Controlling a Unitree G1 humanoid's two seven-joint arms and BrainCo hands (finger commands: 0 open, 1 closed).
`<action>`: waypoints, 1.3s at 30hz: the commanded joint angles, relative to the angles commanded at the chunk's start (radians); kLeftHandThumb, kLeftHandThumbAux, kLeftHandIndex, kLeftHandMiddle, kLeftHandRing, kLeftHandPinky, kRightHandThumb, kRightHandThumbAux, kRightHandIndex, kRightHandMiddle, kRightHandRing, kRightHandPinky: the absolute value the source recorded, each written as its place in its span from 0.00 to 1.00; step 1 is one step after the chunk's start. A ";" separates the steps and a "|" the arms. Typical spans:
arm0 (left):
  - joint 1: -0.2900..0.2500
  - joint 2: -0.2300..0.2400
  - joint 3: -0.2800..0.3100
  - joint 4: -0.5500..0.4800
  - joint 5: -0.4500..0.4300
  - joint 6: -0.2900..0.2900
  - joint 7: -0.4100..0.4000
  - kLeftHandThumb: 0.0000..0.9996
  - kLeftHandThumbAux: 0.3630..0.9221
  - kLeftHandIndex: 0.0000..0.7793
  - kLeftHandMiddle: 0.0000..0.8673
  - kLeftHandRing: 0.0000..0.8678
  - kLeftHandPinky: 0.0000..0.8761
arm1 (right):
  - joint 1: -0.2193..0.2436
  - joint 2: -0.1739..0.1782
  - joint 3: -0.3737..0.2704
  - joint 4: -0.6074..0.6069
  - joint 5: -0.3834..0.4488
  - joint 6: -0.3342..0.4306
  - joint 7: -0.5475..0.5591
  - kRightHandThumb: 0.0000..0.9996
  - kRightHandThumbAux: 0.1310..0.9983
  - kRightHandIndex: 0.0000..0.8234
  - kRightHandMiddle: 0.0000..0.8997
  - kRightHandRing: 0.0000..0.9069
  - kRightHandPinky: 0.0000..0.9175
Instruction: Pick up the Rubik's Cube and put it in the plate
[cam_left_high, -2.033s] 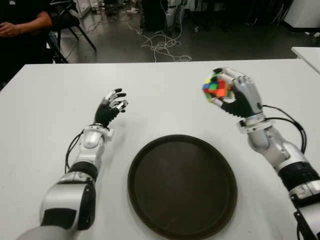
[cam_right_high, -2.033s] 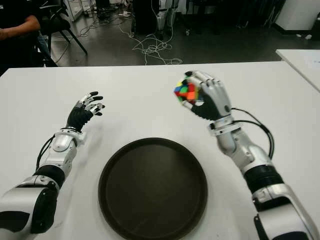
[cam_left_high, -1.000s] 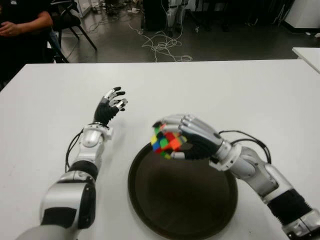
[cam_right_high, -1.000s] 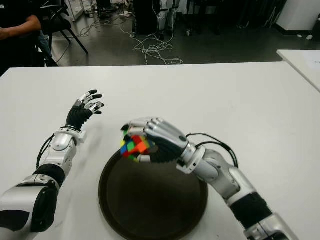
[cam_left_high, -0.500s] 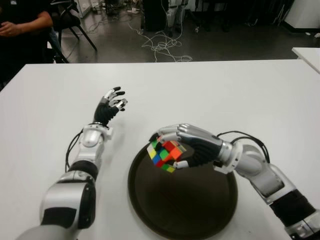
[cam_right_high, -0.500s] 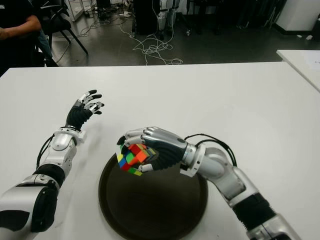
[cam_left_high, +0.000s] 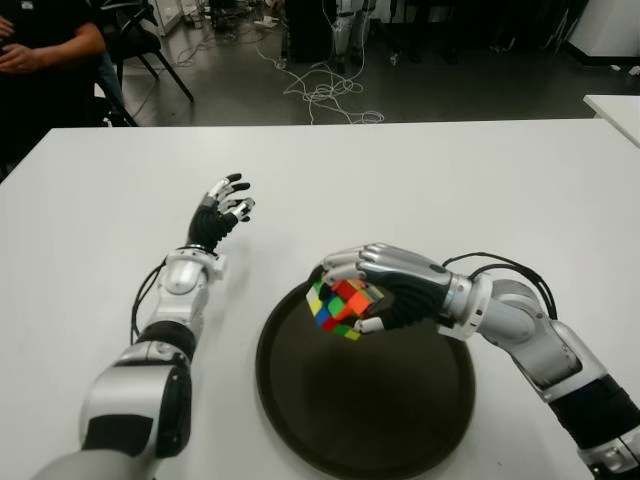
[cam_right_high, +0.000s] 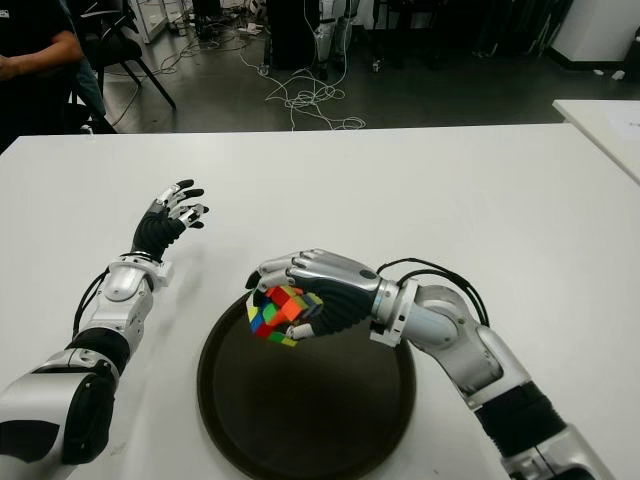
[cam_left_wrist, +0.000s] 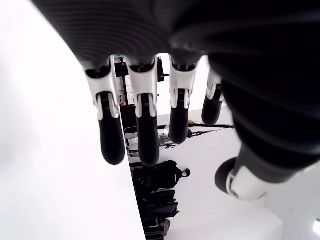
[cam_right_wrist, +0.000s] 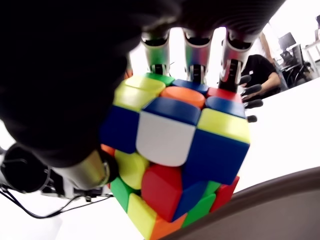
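- Eye views: right hand (cam_left_high: 385, 290) grasps the Rubik's Cube (cam_left_high: 340, 306), held over the far-left rim of the dark plate (cam_left_high: 400, 420) on the white table (cam_left_high: 500, 180); whether it touches, can't tell.
- Left hand (cam_left_high: 222, 212) idle, far left of plate.
- Left wrist view: fingers (cam_left_wrist: 111, 135) released, holding nothing.
- Right wrist view: fingers (cam_right_wrist: 194, 67) and thumb wrapped on cube, plate rim just below.
- Step: placing. Next, probably: lower, let go.
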 joint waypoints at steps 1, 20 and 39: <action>0.000 0.000 0.000 0.000 0.000 0.001 0.001 0.21 0.57 0.20 0.24 0.33 0.43 | 0.002 0.001 0.000 0.002 -0.005 0.003 0.000 0.68 0.70 0.48 0.21 0.23 0.23; -0.002 -0.003 0.005 0.001 -0.008 -0.001 -0.002 0.21 0.55 0.20 0.26 0.34 0.44 | -0.022 -0.018 0.012 0.006 -0.028 0.058 0.091 0.00 0.73 0.00 0.00 0.00 0.00; -0.006 -0.001 0.003 0.002 -0.005 0.007 -0.004 0.20 0.57 0.19 0.24 0.33 0.44 | -0.038 -0.012 -0.001 0.034 -0.044 0.065 0.073 0.00 0.69 0.00 0.00 0.00 0.00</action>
